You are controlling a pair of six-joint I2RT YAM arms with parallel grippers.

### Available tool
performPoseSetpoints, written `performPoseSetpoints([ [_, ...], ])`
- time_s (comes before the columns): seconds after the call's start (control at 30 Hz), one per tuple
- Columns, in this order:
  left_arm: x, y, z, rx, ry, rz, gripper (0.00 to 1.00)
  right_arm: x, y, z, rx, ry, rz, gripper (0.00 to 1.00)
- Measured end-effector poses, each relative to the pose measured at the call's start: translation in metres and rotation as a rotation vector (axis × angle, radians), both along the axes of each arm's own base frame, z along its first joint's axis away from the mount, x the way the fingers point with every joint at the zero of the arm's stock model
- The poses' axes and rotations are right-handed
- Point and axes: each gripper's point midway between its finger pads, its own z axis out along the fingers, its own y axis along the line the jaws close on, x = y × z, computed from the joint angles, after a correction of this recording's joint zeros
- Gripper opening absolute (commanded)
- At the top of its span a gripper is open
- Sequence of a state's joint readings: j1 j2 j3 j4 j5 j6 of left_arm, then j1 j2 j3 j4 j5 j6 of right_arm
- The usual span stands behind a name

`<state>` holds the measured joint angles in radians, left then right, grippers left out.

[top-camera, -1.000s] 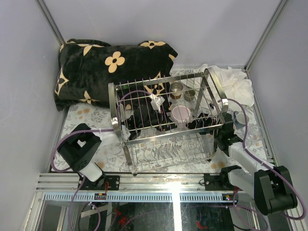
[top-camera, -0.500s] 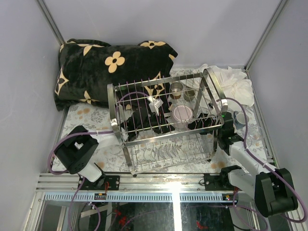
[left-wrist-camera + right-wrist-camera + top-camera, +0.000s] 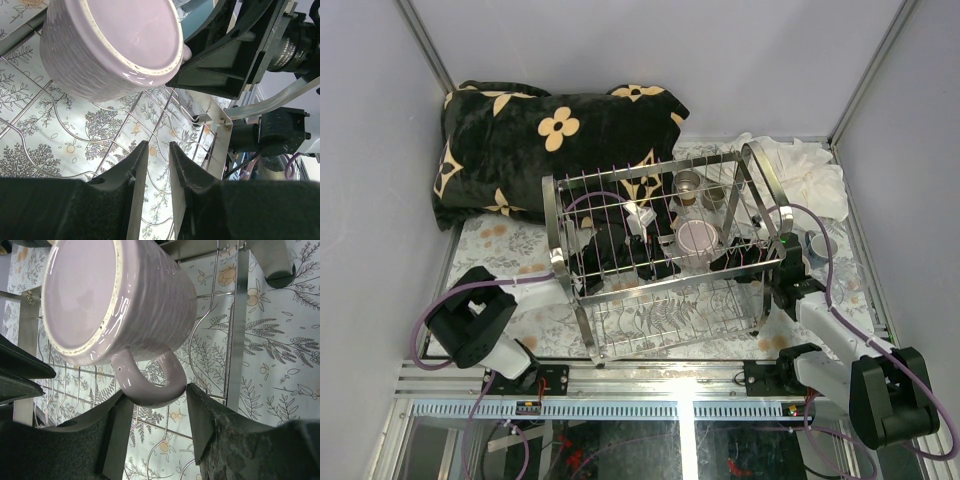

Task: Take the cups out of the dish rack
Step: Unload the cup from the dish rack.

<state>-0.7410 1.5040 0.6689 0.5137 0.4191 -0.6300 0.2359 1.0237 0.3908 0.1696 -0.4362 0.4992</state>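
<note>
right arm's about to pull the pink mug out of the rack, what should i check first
1. Pink mug handle sits between the right gripper fingers: ok.
2. Right grip firmly closed on the handle: cannot tell.
3. Left gripper nearly shut, empty, not touching the mug: ok.
4. Mug free of the dish rack wires: cannot tell.
5. Room to lift with both arms reaching into the rack from opposite ends: cannot tell, it looks tight.
</note>
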Motion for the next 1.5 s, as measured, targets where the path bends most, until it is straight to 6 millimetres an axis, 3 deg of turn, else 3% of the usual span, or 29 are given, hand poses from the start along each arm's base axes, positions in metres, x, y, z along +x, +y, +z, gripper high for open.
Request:
performPoseSetpoints([
  [0.83,-0.001,0.003,-0.005,0.012,-0.005,-0.002,0.23,0.01,0.002,0.0,-0.036,-0.047,-0.007,0.55],
  [1.5,0.001,0.013,-0.001,0.004,-0.018,0.011,0.23,0.012,0.016,-0.003,-0.106,-0.119,0.047,0.52],
])
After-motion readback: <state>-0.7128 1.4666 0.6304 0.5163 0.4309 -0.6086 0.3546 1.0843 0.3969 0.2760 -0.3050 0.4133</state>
